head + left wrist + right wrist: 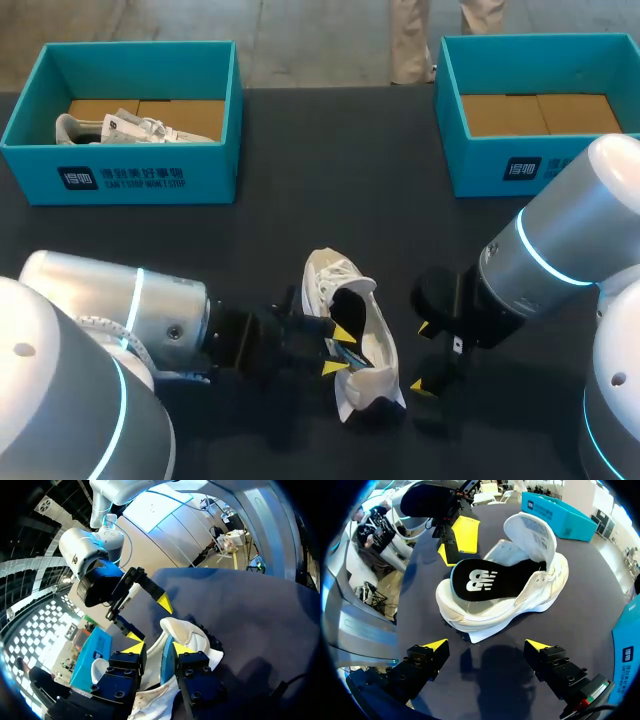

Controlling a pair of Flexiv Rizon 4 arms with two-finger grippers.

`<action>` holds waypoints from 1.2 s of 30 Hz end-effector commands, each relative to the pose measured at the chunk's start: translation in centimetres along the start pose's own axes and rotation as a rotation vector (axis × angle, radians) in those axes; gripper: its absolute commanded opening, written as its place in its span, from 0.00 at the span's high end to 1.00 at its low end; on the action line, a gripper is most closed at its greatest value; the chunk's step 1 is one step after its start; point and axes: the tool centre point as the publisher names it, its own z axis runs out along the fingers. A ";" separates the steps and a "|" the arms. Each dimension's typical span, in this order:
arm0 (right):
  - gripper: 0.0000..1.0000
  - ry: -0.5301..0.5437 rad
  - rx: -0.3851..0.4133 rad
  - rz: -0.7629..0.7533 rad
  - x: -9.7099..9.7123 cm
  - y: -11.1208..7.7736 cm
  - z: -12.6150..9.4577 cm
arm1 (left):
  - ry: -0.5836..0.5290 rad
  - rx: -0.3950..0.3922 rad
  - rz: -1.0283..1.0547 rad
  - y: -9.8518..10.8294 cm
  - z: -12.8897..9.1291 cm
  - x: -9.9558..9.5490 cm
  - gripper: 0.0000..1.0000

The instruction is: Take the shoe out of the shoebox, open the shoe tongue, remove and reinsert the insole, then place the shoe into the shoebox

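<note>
Head view: a white shoe (335,275) lies on the dark desk (300,200) between the two arms. The left gripper (340,350) is at its opening; the right gripper (422,358) is just beside it, apart. At the far edge stand two teal boxes: the left box (120,175) holds a second shoe (130,127), and the right box (500,160) shows only its cardboard floor.

Left wrist view: the left gripper (157,650) is part open. The insole (166,662) shows its blue edge between the fingers, with a gap to one of them. The shoe (192,635) is under and ahead of it, with the right gripper (149,619) beyond.

Right wrist view: the right gripper (486,645) is spread wide and holds nothing. The shoe (535,592) lies ahead of it on its sole, tongue (532,532) folded back, with the black insole (490,580) showing in the opening. The left gripper (455,545) is at the insole's far end.
</note>
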 end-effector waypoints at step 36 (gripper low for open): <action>0.00 -0.003 0.002 0.001 0.1 0.0 0.0 | 0.537 -0.102 0.110 -0.7 -8.2 -1.2 0.65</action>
